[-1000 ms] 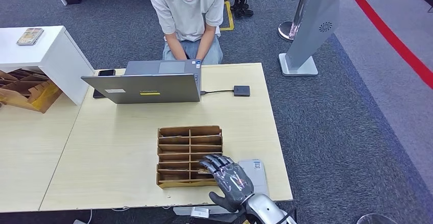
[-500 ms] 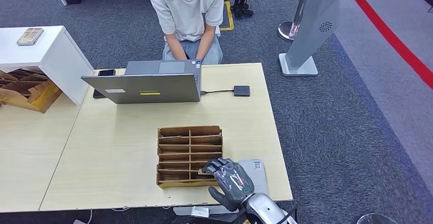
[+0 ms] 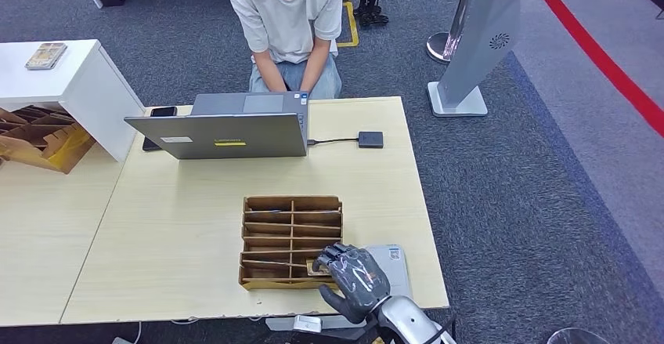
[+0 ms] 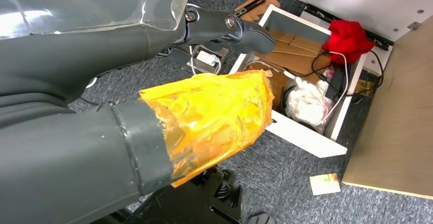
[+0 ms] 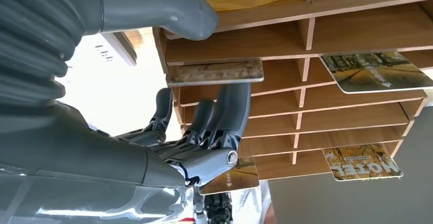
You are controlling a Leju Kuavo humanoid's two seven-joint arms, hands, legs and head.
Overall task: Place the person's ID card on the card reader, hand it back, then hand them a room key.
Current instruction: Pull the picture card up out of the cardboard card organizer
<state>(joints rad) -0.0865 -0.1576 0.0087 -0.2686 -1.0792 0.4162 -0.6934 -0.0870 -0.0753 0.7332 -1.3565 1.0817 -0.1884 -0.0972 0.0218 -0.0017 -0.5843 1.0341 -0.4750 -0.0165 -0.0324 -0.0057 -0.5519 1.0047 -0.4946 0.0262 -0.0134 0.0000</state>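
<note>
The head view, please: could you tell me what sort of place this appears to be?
Probably a mock hotel check-in desk: a wooden rack of key cards, one printed "MOTEL"; a laptop with a wired card reader; and a person seated opposite.

High head view; close, turned wrist views.

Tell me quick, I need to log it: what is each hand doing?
Left hand: holds nothing; open.
Right hand: fingertips against a room key card at the wooden organizer.
</note>
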